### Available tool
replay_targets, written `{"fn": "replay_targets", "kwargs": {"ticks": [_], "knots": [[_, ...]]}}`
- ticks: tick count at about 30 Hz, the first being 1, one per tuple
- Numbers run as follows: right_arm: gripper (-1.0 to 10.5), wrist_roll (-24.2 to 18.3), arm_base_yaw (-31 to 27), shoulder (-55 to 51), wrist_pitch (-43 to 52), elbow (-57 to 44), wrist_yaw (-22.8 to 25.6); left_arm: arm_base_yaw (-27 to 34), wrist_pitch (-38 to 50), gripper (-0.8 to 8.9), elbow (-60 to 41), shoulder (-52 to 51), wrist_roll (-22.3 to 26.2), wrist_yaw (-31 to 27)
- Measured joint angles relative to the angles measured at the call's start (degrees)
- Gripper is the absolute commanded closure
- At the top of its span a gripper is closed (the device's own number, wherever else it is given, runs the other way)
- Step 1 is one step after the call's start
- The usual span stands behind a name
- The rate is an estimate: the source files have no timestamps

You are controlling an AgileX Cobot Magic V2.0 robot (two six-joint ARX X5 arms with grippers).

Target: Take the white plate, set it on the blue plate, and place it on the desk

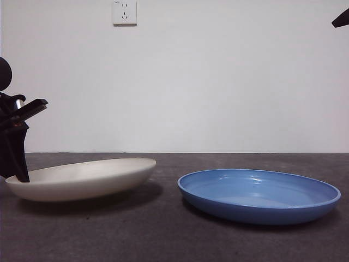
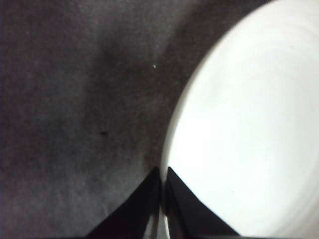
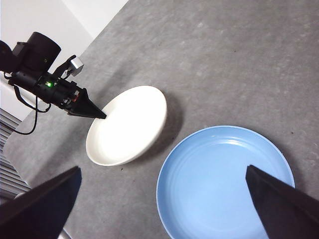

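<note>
A broad dark grey counter [image 1: 174,234] with a mottled, slightly rough surface is seen stretching back to a pale wall. Two shallow round plates are carried on it side by side, apart from each other — the white plate [image 1: 82,177] and the blue plate [image 1: 259,195]. The blue plate is set flat, while the white plate is tilted, with one edge raised off the counter and a shadow cast beneath it.
</note>
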Motion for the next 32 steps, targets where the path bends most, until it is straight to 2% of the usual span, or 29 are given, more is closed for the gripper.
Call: {"fn": "replay_targets", "kwargs": {"ticks": [4,7,12,21,32], "knots": [[3.5,0.33,-0.22,0.0,-2.84,0.98,2.4,-0.11,-4.31,8.06,3.56,0.22,0.07,-0.04],[3.5,0.07,-0.42,0.0,-7.74,3.8,5.99,-1.16,-8.9,8.05,8.24,0.22,0.02,-0.11],[3.5,-2.95,-0.66,-0.92,-16.02,9.55,10.88,-6.73,-14.32,8.05,16.68,0.22,-1.05,-0.09],[3.5,-6.32,-0.68,-7.04,-22.84,11.56,13.14,-20.0,-14.84,8.04,27.47,2.91,-6.29,-0.11],[3.5,-6.82,-0.59,-11.78,-24.48,11.56,14.12,-34.1,-19.41,8.04,42.62,18.08,-8.07,-3.58]]}}
